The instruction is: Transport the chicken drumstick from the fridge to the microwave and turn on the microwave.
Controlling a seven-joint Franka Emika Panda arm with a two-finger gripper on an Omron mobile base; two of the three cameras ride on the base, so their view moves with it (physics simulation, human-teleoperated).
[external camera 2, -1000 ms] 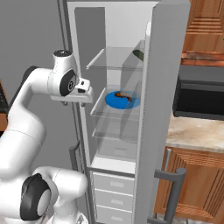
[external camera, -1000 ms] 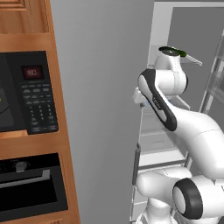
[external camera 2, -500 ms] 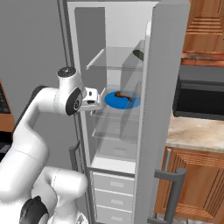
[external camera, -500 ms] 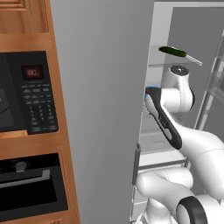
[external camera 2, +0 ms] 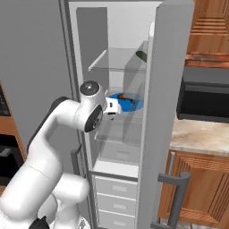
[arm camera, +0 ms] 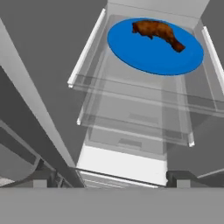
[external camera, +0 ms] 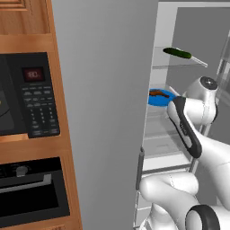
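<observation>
Brown chicken drumstick (arm camera: 157, 31) on plate (arm camera: 144, 54), microwave (external camera: 27, 96) leftward

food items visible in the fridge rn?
2: the chicken drumstick on the blue plate, middle glass shelf; a cucumber on the shelf above. Lower drawers may hide more.

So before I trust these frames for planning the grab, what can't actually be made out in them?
- Gripper: hand view shows just its fingertips at the bottom edge, so jaw state is unclear.
- Microwave: left base view cuts its door off at the left edge.
- Cucumber: right base view, mostly hidden behind the fridge door.
- Chicken drumstick: left base view, too small for detail.
</observation>
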